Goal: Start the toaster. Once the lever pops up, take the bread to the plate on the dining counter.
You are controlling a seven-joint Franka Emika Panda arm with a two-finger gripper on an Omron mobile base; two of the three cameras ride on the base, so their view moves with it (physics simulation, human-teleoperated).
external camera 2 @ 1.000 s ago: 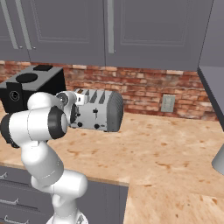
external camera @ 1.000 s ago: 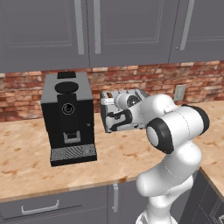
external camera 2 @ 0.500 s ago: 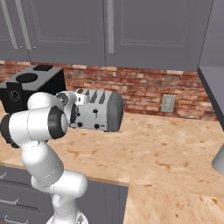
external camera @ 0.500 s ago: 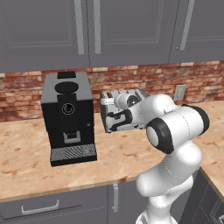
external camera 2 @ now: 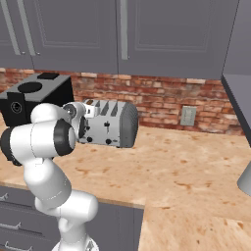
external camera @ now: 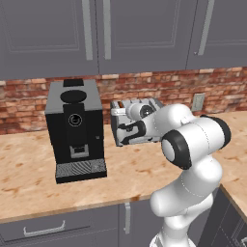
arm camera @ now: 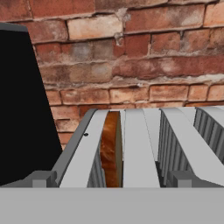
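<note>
On the bench (external camera: 29, 159) against the brick wall (external camera 2: 162, 98), the toaster (external camera 2: 110, 125) stands just right of the black coffee machine (external camera: 75, 128). Bread (arm camera: 110, 148) sits upright in the toaster's leftmost top slot, crust edge showing. At the toaster's front, the tool (external camera: 126, 129) has its jaws fully apart, holding nothing.

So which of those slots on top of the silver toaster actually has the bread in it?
The slot nearest the black coffee machine: the brown-crusted bread slice stands in it, while the silver-grey toaster's other slots show only bare metal walls.
</note>
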